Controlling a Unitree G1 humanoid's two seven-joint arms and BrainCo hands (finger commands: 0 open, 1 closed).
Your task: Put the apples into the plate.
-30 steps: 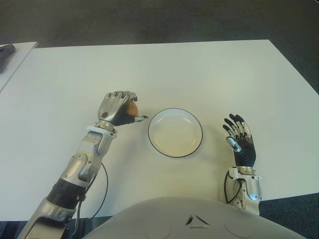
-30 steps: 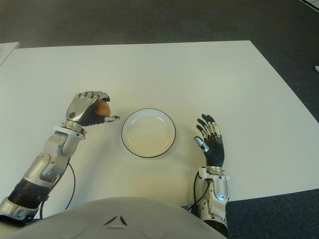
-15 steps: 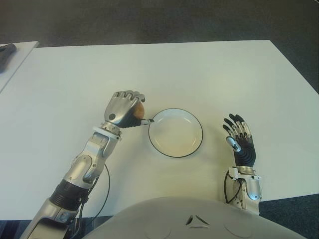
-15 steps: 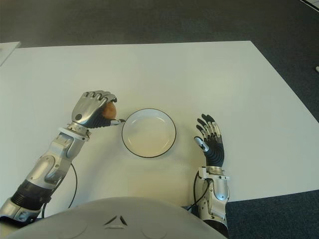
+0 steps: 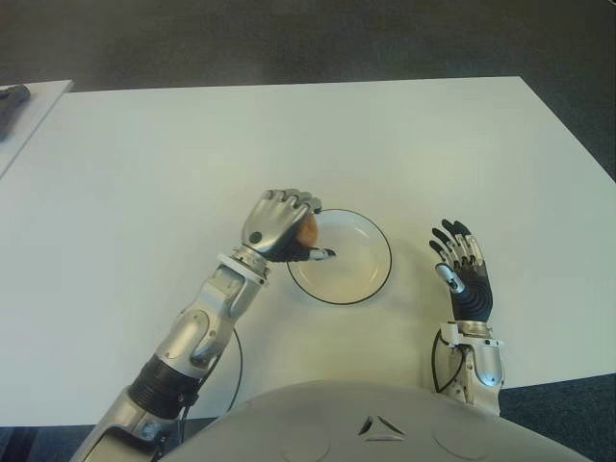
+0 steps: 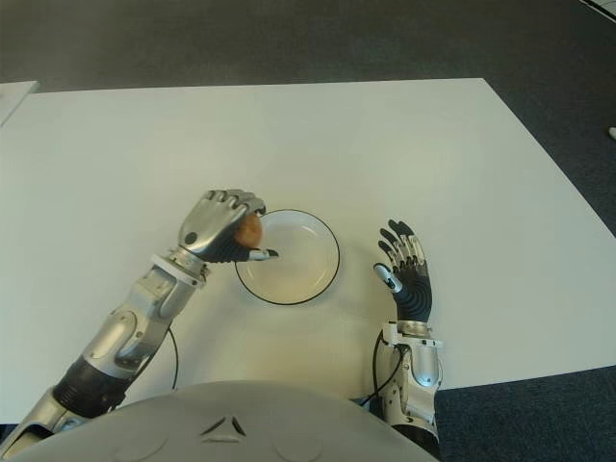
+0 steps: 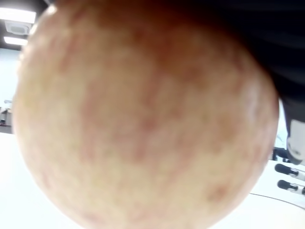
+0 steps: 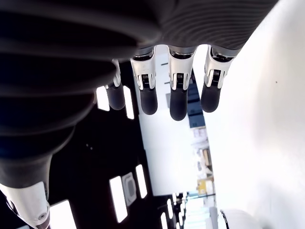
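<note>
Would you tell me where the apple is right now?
The apple is gripped in the left hand, over the left rim of the plate; the right hand shows right of the plate.

Silver jointed arms, black cables, left hand (image 5: 280, 226) silver-backed, dark fingertips (image 5: 460, 248).

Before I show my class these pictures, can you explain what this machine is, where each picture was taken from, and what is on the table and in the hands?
This is a humanoid robot with two arms and fingered hands. Two pictures come from cameras in its head, looking down at a white table. The other two come from cameras on its wrists. On the table lies a white plate with a dark rim. The left hand grips an apple over the plate's left edge; that apple fills the left wrist picture. The right hand, fingers spread and holding nothing, shows to the plate's right.
</note>
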